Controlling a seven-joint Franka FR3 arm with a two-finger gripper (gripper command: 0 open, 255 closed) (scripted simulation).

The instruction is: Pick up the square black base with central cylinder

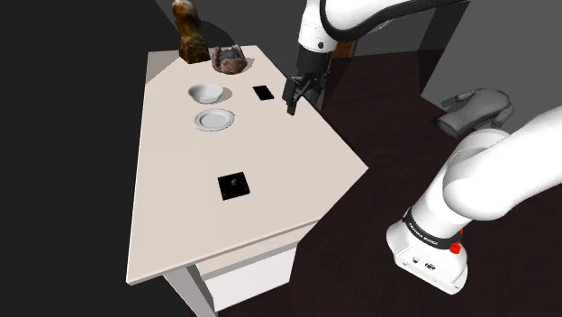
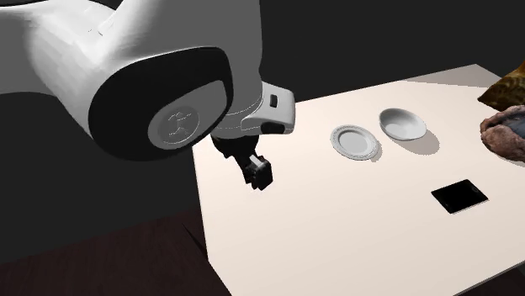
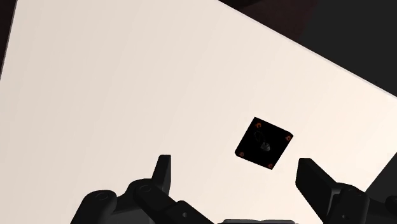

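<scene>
Shoulder view first: the black square base (image 1: 234,185) lies flat on the pale table (image 1: 297,171). It is near the front edge, well apart from the white plate (image 1: 214,119) and the bowl (image 1: 206,92). A small grey stub (image 1: 235,184) stands in its middle. A second, plain black square (image 1: 263,92) lies farther back, just beside the gripper (image 1: 292,97) in this view, so the two are easy to mix up.

The gripper hangs in the air and touches nothing. In the wrist view its two fingers (image 3: 162,173) stand wide apart with nothing between them. The base with the stub sits ahead of them, turned like a diamond.

I think the base is thin, hard and light, and it should not bend or break. It lies so low that its edges look hard to catch. The stub in the middle may be the best place to pinch, but it is small and could slip.
</scene>
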